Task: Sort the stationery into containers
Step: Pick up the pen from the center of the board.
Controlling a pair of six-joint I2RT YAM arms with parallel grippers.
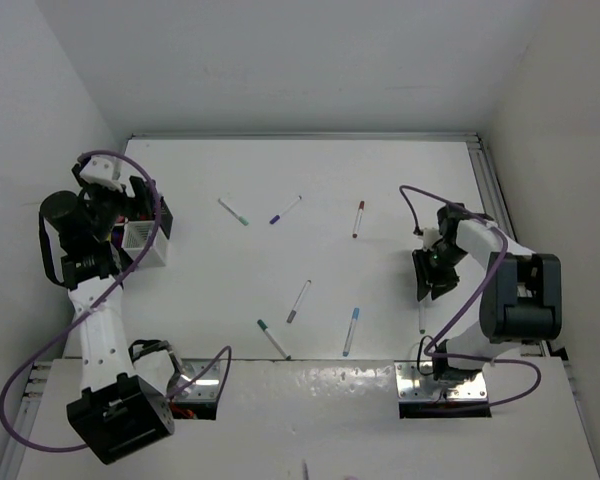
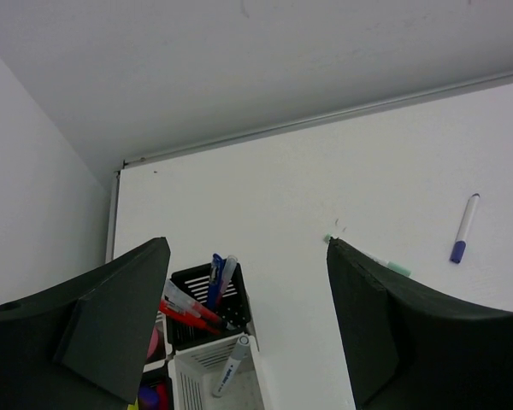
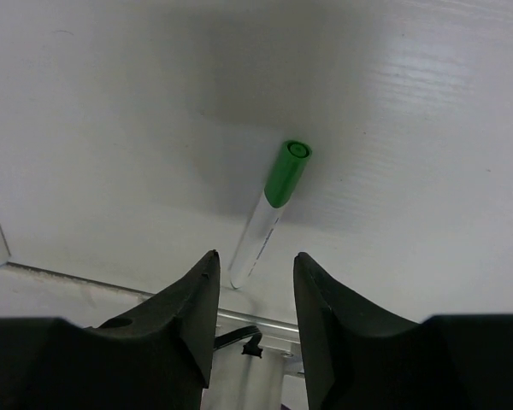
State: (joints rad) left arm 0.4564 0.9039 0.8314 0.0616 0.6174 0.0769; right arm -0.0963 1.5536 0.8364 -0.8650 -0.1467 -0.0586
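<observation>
Table (image 1: pixel 310 170): white, with a metal rail at the far edge.
Middle: teal-capped pen (image 1: pixel 234 211), purple-capped pen (image 1: pixel 285 209), red-capped pen (image 1: pixel 359 218), grey pen (image 1: pixel 298 301), green-tipped pen (image 1: pixel 273 340), blue pen (image 1: pixel 351 331), all well apart.
Left edge: white mesh holder (image 1: pixel 143 260), black mesh holder (image 2: pixel 207 295) just beside it.
Right side: green-capped pen (image 3: pixel 274 218) lying flat.

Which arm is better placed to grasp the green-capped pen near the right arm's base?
Right: the right gripper hangs over the green-capped pen, jaws apart; the left gripper stands open above the holders, far away.
</observation>
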